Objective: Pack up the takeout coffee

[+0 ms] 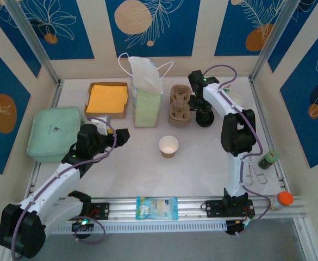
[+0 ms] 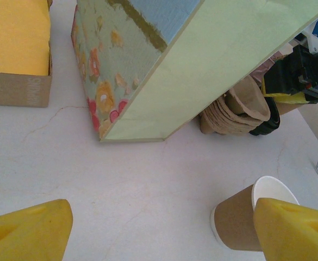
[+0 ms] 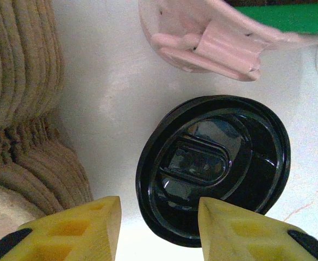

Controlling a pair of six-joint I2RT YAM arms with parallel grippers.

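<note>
A round black plastic lid (image 3: pixel 213 166) lies below my right gripper (image 3: pixel 159 228), which is open. Its near edge sits between and just beyond the two yellow fingertips. What is under the lid is hidden, so I cannot tell whether this is the takeout coffee. In the top view my right gripper (image 1: pixel 204 120) hangs at the back, right of the cup carriers. My left gripper (image 2: pixel 161 239) is open wide over bare table. A lidless brown cup with a cream rim (image 2: pixel 235 223) stands just inside its right fingertip. The light green paper bag (image 1: pixel 147 106) stands upright at the back centre.
A stack of pulp cup carriers (image 1: pixel 179 104) sits between the bag and the lid. A pink plastic object is just beyond the lid. Also here: a box of yellow napkins (image 1: pixel 107 99), a green container (image 1: pixel 55 133), a wipes pack (image 1: pixel 156 207) and two small jars (image 1: pixel 267 159).
</note>
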